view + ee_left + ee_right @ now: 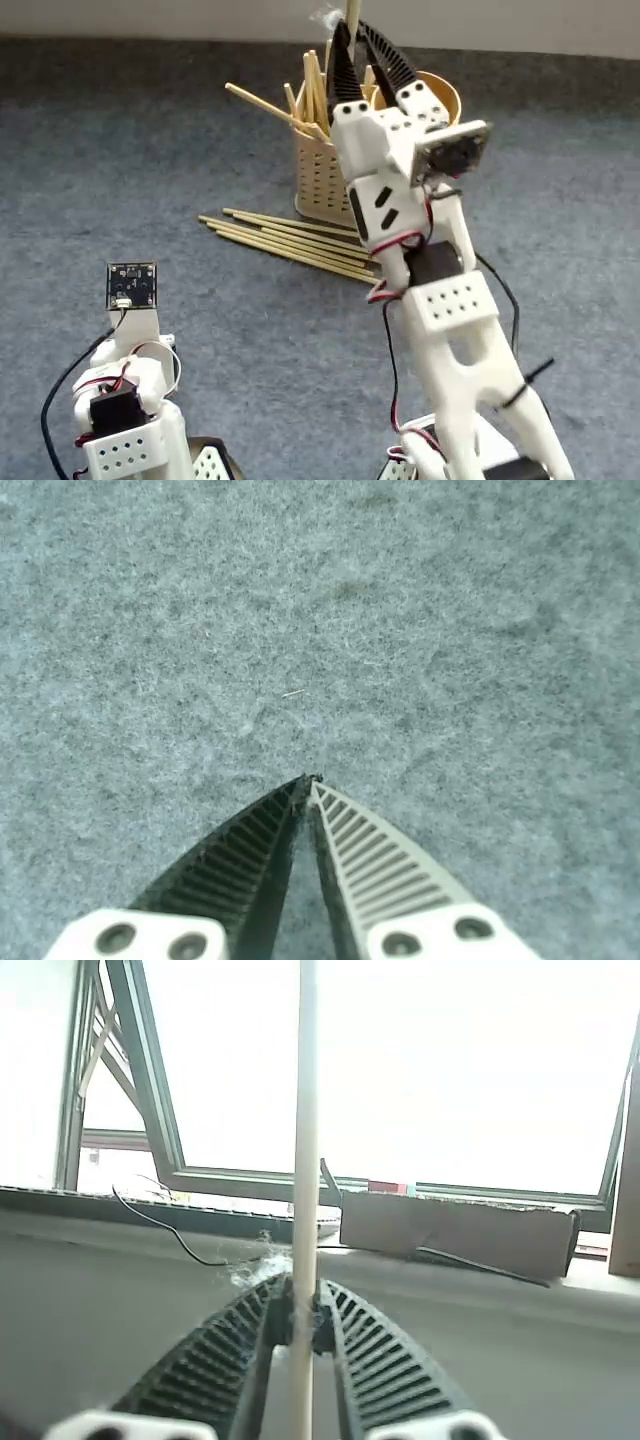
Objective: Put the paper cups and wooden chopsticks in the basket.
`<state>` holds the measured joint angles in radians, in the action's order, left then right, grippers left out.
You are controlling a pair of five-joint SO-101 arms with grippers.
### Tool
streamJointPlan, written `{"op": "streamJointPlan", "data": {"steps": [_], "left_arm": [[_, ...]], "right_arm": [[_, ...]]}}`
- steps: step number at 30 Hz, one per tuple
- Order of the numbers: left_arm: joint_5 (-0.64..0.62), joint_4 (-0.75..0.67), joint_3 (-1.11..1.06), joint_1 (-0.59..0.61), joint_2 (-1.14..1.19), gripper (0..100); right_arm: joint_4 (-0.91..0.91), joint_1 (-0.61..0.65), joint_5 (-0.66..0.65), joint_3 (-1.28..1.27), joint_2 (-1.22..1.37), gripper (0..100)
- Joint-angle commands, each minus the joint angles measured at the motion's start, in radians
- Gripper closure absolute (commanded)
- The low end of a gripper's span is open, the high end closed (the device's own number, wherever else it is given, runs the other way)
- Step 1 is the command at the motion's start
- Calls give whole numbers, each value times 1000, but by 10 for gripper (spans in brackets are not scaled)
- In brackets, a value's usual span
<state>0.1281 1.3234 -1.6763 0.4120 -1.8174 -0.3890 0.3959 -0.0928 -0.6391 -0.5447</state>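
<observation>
A: Status?
B: Partway, I'd say. Basket [318, 190] is right below the right pincer [352, 35], w/ several chopsticks [312, 85] standing in it. A paper cup [447, 95] is just beside the pincer. It looks to be in the basket too, but it's partly hidden by the arm.
A: Right pincer?
B: Clamped on one wooden chopstick [305, 1110], held upright above the basket.
A: What's left?
B: Dropping that stick, then the loose chopsticks [290, 243] lying flat on the tabletop [150, 160], below the pincer & touching the basket's base.
A: Left pincer [312, 782]?
B: Tips together, holding nothing, well apart from the basket, over grey tabletop.
</observation>
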Motion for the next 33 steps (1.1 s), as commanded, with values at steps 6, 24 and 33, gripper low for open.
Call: {"op": "streamJointPlan", "data": {"steps": [6, 24, 33], "left_arm": [[3, 5, -19, 8, -18, 986], [3, 5, -19, 13, -18, 986], [3, 5, -19, 13, -18, 986]], "right_arm": [[-176, -47, 8, 19, 208, 995], [65, 8, 8, -173, -125, 860], [542, 110, 5, -170, -371, 860]]}}
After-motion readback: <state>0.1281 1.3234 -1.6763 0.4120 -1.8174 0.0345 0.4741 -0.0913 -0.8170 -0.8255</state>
